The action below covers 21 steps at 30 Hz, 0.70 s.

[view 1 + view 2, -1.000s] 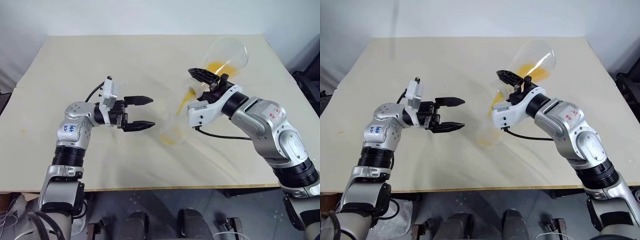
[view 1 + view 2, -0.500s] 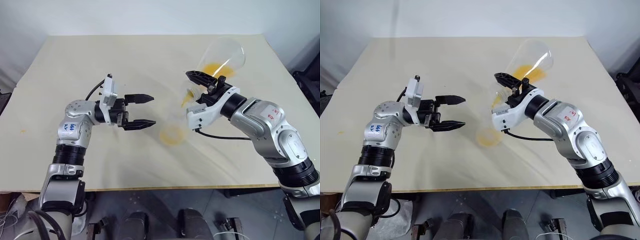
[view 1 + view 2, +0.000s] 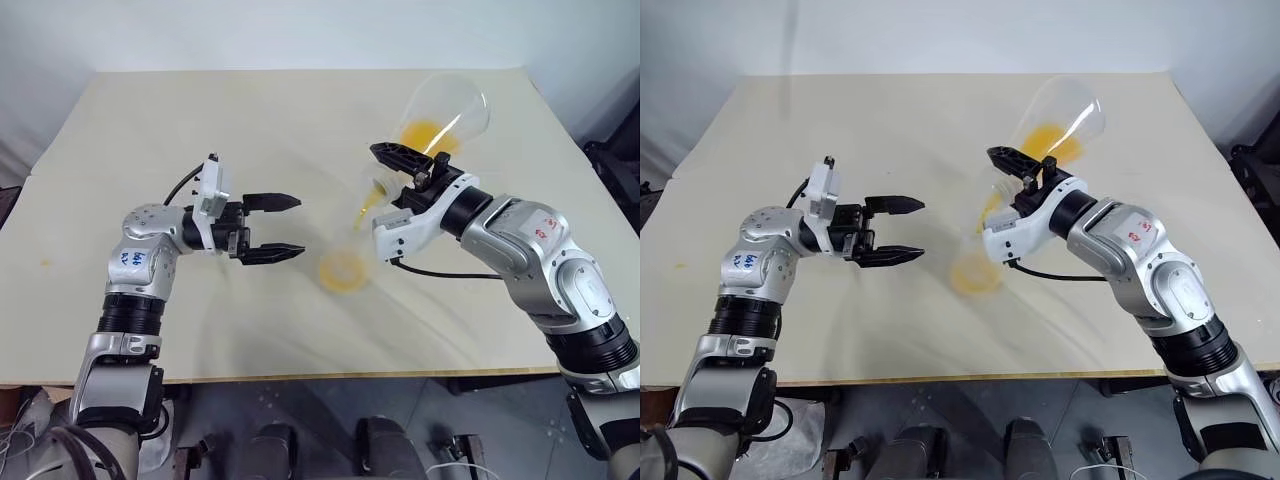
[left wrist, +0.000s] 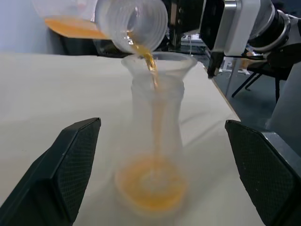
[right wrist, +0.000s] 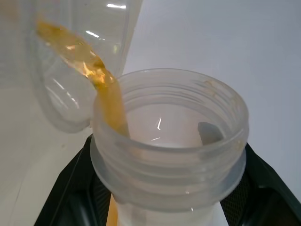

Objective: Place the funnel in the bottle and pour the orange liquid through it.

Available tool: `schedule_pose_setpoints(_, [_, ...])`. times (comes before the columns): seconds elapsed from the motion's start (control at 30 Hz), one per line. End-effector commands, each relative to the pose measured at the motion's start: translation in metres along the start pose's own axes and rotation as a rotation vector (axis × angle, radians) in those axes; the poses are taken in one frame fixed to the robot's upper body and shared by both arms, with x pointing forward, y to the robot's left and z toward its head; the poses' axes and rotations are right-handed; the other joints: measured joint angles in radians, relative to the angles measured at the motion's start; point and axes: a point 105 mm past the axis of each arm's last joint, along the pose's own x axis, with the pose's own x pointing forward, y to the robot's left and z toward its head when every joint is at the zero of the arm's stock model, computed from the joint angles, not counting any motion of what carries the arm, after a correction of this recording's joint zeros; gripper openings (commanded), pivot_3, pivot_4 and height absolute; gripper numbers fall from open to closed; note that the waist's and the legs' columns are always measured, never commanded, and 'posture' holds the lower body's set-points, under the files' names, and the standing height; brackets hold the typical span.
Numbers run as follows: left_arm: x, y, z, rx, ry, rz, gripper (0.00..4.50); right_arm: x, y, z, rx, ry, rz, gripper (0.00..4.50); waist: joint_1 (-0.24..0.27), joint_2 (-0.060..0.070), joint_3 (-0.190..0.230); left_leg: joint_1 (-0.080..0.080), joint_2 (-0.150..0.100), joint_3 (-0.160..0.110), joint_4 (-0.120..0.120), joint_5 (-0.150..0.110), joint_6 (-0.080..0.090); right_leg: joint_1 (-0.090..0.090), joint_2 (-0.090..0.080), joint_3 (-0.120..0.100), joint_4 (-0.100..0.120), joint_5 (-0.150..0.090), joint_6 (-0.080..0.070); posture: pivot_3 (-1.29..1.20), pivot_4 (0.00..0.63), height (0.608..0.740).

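The bottle (image 4: 156, 136), a small clear flask, stands upright on the table (image 3: 200, 120) with the clear funnel (image 4: 160, 62) in its neck. My right gripper (image 3: 398, 172) is shut on the neck of a larger clear flask (image 3: 447, 103), tilted mouth-down over the funnel. Orange liquid (image 4: 151, 60) runs from that mouth in a thin stream and pools in the bottle's bottom (image 3: 343, 272). More of it lies in the tilted flask (image 3: 428, 133). My left gripper (image 3: 300, 227) is open, level, just left of the bottle and not touching it.
The beige table stretches wide behind and to the left of both arms. Its front edge (image 3: 300, 378) runs close under them. Dark equipment (image 3: 615, 165) stands past the right edge.
The stream keeps running and the orange pool in the bottle has grown and settled. Both arms hold roughly where they were.
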Motion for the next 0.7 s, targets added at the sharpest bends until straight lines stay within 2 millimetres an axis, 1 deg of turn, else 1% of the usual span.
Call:
schedule_pose_setpoints(0.03, [-0.0053, -0.0029, 0.0117, 0.051, -0.016, 0.000, 4.50, -0.0051, -0.0257, -0.0074, -0.046, 0.019, -0.092, 2.46, 0.000, 0.000, 0.000, 0.000, 0.000, 0.000, 0.000, 0.000, 0.000, 0.000, 0.000, 0.000, 0.000, 0.000, 0.000, 0.00, 0.150, 0.740])
schedule_pose_setpoints(0.5, [-0.0098, -0.0034, 0.0121, 0.058, -0.017, 0.004, 4.50, -0.0039, -0.0252, -0.0083, -0.058, 0.009, -0.085, 2.46, 0.000, 0.000, 0.000, 0.000, 0.000, 0.000, 0.000, 0.000, 0.000, 0.000, 0.000, 0.000, 0.000, 0.000, 0.000, 0.00, 0.150, 0.740])
schedule_pose_setpoints(0.7, [-0.0087, -0.0032, 0.0121, 0.060, -0.023, 0.000, 4.50, -0.0033, -0.0241, -0.0070, -0.061, 0.003, -0.083, 2.46, 0.000, 0.000, 0.000, 0.000, 0.000, 0.000, 0.000, 0.000, 0.000, 0.000, 0.000, 0.000, 0.000, 0.000, 0.000, 0.00, 0.150, 0.740])
